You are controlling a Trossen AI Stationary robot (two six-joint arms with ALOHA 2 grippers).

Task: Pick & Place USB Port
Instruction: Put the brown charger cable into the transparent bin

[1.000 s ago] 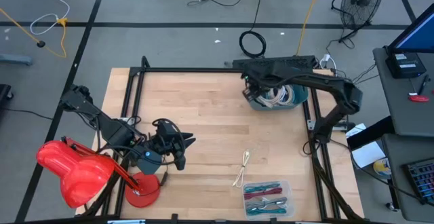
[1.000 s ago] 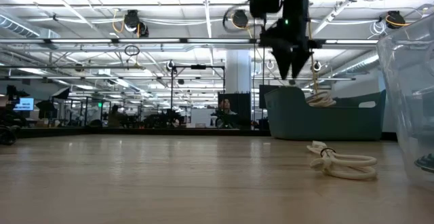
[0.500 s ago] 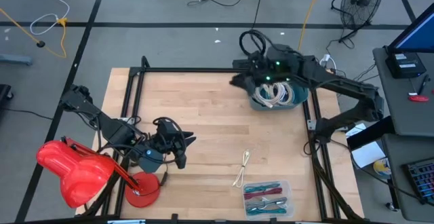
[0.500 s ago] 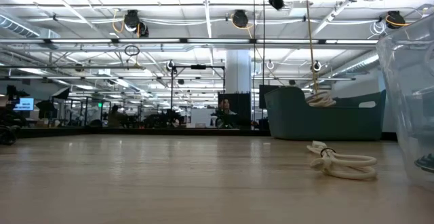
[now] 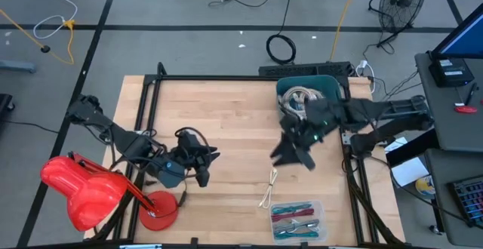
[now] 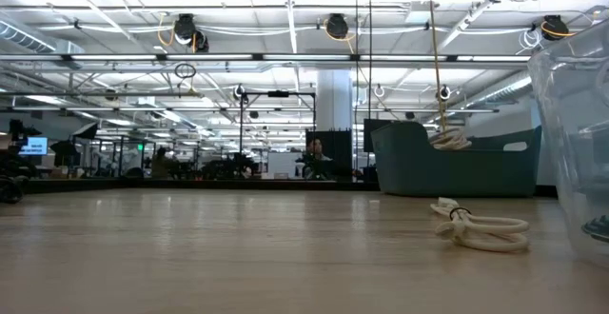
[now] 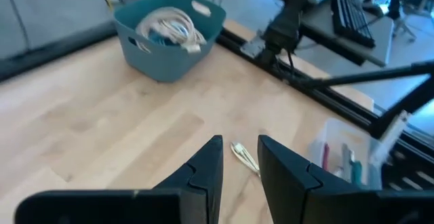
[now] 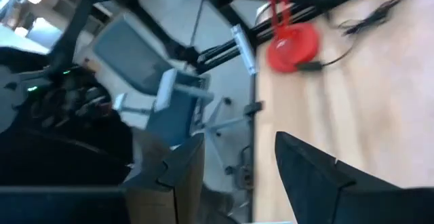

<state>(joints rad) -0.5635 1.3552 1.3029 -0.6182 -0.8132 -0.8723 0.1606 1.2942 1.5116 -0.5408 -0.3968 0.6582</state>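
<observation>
Cable: the thin white coiled USB cable (image 5: 268,188) is lying on the wooden bench (image 5: 226,121) near the clear tray (image 5: 296,220), light and floppy, best pinched mid-bundle. Right gripper (image 5: 293,152) is swinging well above, jaws apart, empty; left gripper (image 5: 204,166) is waiting, slightly parted.

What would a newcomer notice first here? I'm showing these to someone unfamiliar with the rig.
Probably the right gripper, fingers open, held over the table's right half between the teal bin of white cables at the far edge and a lone white cable nearer the front. Next, the bright red object off the front left corner, beside the waiting left gripper.
</observation>
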